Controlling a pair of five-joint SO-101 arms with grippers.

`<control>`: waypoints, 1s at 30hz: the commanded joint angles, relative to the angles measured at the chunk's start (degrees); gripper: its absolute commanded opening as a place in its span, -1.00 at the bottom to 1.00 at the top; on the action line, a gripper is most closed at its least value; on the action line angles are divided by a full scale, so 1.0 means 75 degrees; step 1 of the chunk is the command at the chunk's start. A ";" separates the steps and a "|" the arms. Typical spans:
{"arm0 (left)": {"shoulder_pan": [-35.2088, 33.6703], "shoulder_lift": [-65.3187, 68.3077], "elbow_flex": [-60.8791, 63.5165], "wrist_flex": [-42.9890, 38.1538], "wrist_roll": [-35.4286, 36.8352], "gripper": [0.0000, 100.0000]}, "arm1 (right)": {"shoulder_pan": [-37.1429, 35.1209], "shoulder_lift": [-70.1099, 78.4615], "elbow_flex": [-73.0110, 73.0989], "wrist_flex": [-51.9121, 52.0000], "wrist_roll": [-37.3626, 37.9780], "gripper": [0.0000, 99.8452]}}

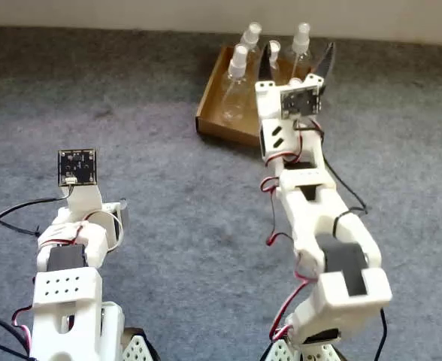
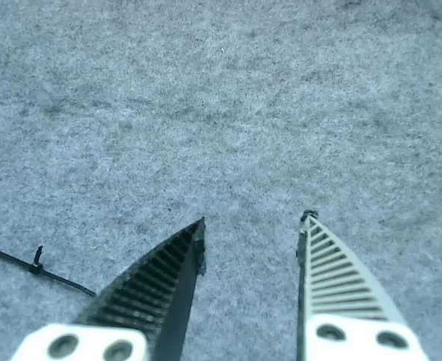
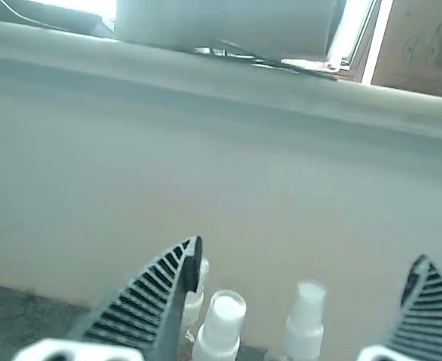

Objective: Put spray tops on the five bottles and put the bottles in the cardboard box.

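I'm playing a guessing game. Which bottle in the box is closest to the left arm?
The bottle at the left side of the cardboard box, nearest its front edge. The others stand farther back and more to the right.

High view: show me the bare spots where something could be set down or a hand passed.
Widest bare patch: the grey table between the two arms, up to the cardboard box. Also bare: left of the box, and under the open left hand. Crowded: the box, where the bottles stand and the open right hand hovers.

Left arm [image 1: 67, 282] and right arm [image 1: 322, 218]: white printed shells. Black servos [image 1: 345, 267]. Red, white and black cables [image 1: 272, 226]. Black wrist camera boards [image 1: 77, 167]. Ribbed fingers [image 2: 157, 297], one black, one white.
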 commanded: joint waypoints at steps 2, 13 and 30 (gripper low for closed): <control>0.0088 -0.0076 -0.0053 -0.0105 -0.0047 -0.61 | -0.0053 -0.2127 -0.0311 0.1928 -0.0059 -0.26; 0.0076 -0.0088 -0.0123 -0.0094 -0.0047 -0.61 | -0.0053 -0.7437 -0.0252 0.7637 -0.0012 -0.42; -0.0627 -0.6019 0.0463 0.2520 -0.0047 -0.61 | -0.0053 -1.4529 0.3136 1.6568 -0.0047 -0.99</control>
